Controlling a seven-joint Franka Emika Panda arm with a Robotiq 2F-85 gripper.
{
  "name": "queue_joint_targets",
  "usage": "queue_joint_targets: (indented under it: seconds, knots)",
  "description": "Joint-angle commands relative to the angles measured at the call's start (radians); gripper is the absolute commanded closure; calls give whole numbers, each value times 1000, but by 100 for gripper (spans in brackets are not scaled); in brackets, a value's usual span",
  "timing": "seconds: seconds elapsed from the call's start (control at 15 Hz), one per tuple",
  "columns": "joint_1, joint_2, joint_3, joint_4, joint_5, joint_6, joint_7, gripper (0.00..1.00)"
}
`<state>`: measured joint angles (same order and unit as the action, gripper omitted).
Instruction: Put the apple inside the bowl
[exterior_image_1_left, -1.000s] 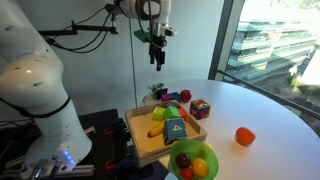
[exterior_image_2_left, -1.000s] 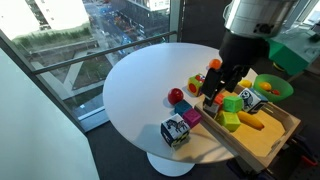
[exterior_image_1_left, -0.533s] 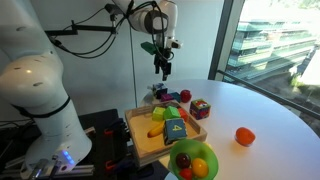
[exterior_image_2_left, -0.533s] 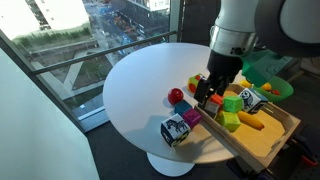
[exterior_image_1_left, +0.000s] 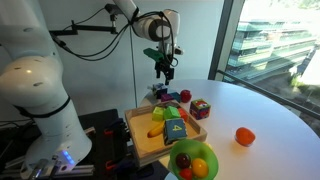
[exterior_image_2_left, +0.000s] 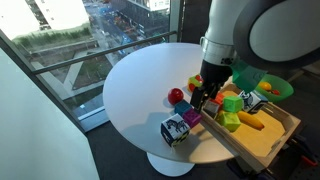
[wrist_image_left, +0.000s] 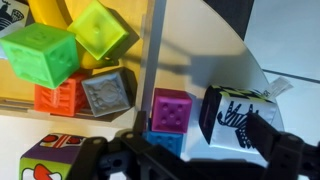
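The red apple (exterior_image_2_left: 177, 96) lies on the round white table by the corner of the wooden tray; it also shows in an exterior view (exterior_image_1_left: 185, 96). The green bowl (exterior_image_1_left: 181, 151) stands at the tray's near end with yellow and orange pieces in it; it also shows behind the arm in an exterior view (exterior_image_2_left: 273, 88). My gripper (exterior_image_1_left: 165, 70) hangs above the tray's far end, next to the apple (exterior_image_2_left: 205, 98). It is open and empty (wrist_image_left: 185, 152). The apple and the bowl are out of the wrist view.
The wooden tray (exterior_image_1_left: 140, 136) holds several coloured cubes. An orange-red ball (exterior_image_1_left: 245, 136) and a multicoloured cube (exterior_image_1_left: 200, 108) lie on the white table (exterior_image_1_left: 270, 110). A black-and-white cube (exterior_image_2_left: 175, 131) sits near the table edge. A magenta cube (wrist_image_left: 170, 108) is under the gripper.
The gripper has come down and moved closer to the apple and the tray's far end. The objects have not moved.
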<state>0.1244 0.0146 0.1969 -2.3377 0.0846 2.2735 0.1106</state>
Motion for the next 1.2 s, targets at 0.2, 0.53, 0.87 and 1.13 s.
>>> queue_joint_targets:
  seconds: [0.2,0.53,0.87,1.13]
  knots:
    - [14,1,-15,11,0,-3,0,0]
    - [13,-4,-16,5,-2,5,5,0]
    - [14,30,-18,32,-18,83,42,0]
    - [17,83,-24,71,-52,150,75,0]
